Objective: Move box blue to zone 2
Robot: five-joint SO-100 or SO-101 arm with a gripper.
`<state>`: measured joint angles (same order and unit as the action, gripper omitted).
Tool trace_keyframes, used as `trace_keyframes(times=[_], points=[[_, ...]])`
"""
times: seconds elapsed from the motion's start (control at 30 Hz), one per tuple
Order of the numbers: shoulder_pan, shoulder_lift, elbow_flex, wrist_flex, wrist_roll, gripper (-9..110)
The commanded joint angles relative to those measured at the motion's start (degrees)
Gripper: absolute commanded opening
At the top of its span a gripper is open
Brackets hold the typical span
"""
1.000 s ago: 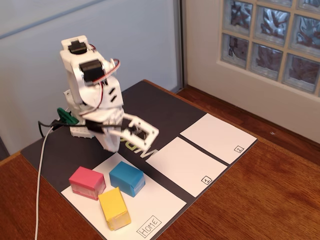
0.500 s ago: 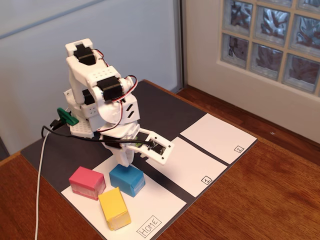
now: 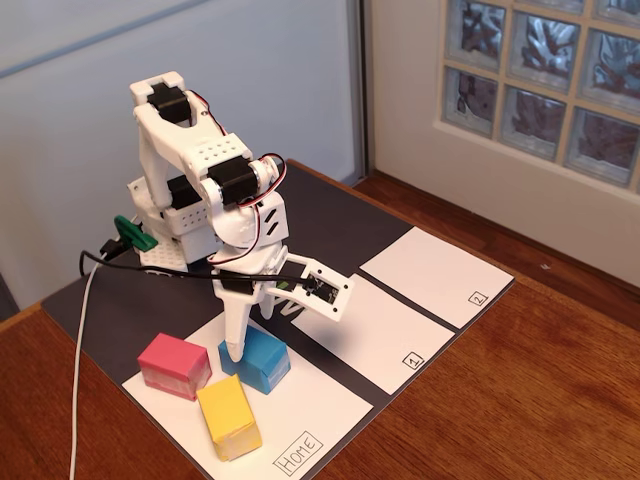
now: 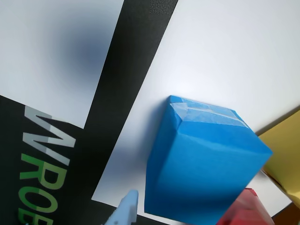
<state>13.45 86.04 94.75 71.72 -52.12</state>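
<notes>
In the fixed view we see the white arm [image 3: 200, 180] standing at upper left of the frame on a dark mat [image 3: 330, 215], bent forward and down. Its gripper [image 3: 265, 335] hangs above the box blue [image 3: 258, 360]. One white finger [image 3: 236, 330] points down with its tip at the box's upper-left top edge; we cannot tell whether it touches. The other jaw points down behind the box, so we record the pincer as spread apart and holding nothing.

The box blue sits at lower centre of the frame on the sheet marked "Home" [image 3: 310, 410]. The pink block [image 3: 174, 366] lies just to its left and the yellow block [image 3: 229, 416] just below it, near but apart from both.

Zone 2 [image 3: 430, 272] lies at centre right of the frame, bare, well apart from the box, with the "1" sheet between them.

In the wrist view the box blue [image 4: 206, 168] fills the lower right of the frame. A pale finger tip [image 4: 125, 212] enters at the bottom edge just left of it. Yellow shows at the right edge, red at the bottom right corner.
</notes>
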Motion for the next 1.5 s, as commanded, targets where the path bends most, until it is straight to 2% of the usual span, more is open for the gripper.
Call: trace_keyframes(times=[0.0, 0.83, 1.47], points=[[0.8, 3.5, 1.5, -2.0, 0.3, 41], [2.3, -4.7, 4.7, -13.4, -0.7, 40], [2.1, 12.0, 10.5, -9.2, -4.8, 44]])
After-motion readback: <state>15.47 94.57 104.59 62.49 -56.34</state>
